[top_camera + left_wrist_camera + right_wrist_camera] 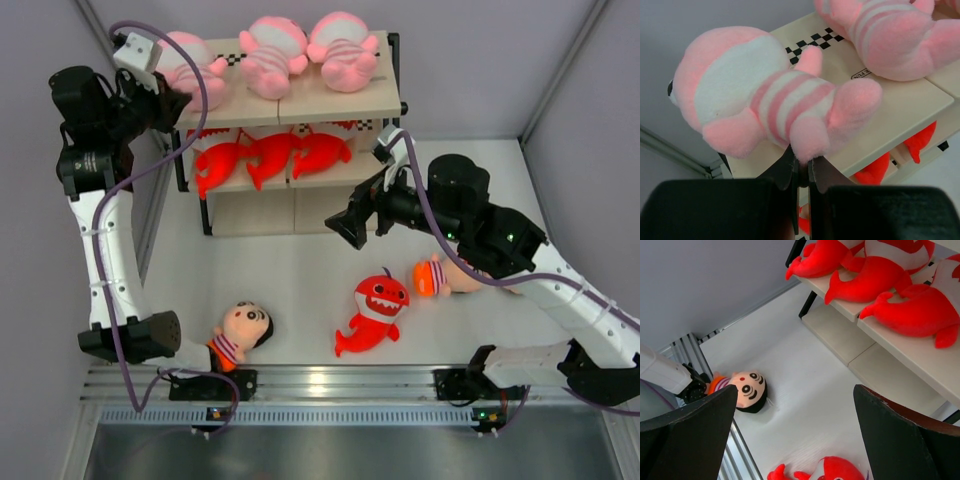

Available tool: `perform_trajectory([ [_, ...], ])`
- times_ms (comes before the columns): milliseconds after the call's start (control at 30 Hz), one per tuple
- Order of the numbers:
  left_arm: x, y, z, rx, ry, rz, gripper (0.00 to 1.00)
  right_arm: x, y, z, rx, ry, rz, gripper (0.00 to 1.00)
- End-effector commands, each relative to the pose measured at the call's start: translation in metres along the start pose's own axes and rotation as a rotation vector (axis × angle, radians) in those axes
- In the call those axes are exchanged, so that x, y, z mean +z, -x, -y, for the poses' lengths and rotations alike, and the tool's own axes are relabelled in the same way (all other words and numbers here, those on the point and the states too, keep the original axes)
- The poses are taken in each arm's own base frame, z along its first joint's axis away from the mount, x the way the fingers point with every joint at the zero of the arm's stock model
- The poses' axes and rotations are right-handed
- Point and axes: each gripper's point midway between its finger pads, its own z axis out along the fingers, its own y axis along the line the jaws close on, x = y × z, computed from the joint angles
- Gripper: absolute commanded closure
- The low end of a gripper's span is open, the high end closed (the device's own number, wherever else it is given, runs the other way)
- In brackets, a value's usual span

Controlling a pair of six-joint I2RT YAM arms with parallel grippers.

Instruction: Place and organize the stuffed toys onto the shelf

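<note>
Shelf [340, 105] with three pink striped babies [275, 55] on its top board, three red sharks [270, 155] below. Left gripper [800, 167], jaws clenched, touches the foot of the leftmost baby [765, 95]. Right gripper [345, 225] hangs wide open above the table [300, 290], where one shark [375, 310] and two boy dolls [243, 328] lie.

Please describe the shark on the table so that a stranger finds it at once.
Find the shelf at the table's far side, then look nearer, right of centre. A red-orange shark lies on the white table, toothy mouth up; the three other sharks lie on the shelf's middle board.
</note>
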Motion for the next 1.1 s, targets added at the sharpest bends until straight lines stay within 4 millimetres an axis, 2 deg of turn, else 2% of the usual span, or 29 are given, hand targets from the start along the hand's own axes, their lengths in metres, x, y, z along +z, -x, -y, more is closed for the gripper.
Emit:
perform_trajectory([
  [0, -0.010, 0.030, 0.021, 0.001, -0.141, 0.103, 1.00, -0.007, 0.020, -0.005, 0.000, 0.023, 0.073, 0.01],
  [167, -0.003, 0.025, 0.012, -0.003, -0.123, 0.091, 1.00, -0.007, 0.018, -0.005, 0.000, 0.023, 0.070, 0.01],
  [333, 0.005, 0.029, 0.015, -0.059, -0.197, 0.102, 1.00, -0.006, 0.015, -0.005, 0.006, 0.025, 0.060, 0.01],
  [467, 0.013, 0.022, 0.007, -0.071, -0.179, 0.088, 1.00, -0.007, 0.014, -0.004, 0.012, 0.016, 0.061, 0.01],
  [833, 0.022, 0.017, -0.004, -0.091, -0.187, 0.082, 1.00, -0.014, 0.003, 0.001, 0.025, -0.005, 0.052, 0.01],
  [900, 0.025, 0.015, -0.005, -0.097, -0.188, 0.077, 0.91, -0.014, 0.001, 0.001, 0.025, -0.010, 0.051, 0.01],
  [933, 0.025, 0.013, -0.007, -0.101, -0.177, 0.074, 0.78, -0.016, 0.000, 0.002, 0.027, -0.017, 0.050, 0.00],
  [1033, 0.026, 0.010, -0.013, -0.103, -0.144, 0.066, 0.69, -0.018, -0.002, 0.005, 0.032, -0.033, 0.046, 0.01],
  [1067, 0.026, 0.009, -0.019, -0.103, -0.110, 0.061, 0.62, -0.019, -0.003, 0.006, 0.038, -0.038, 0.044, 0.01],
])
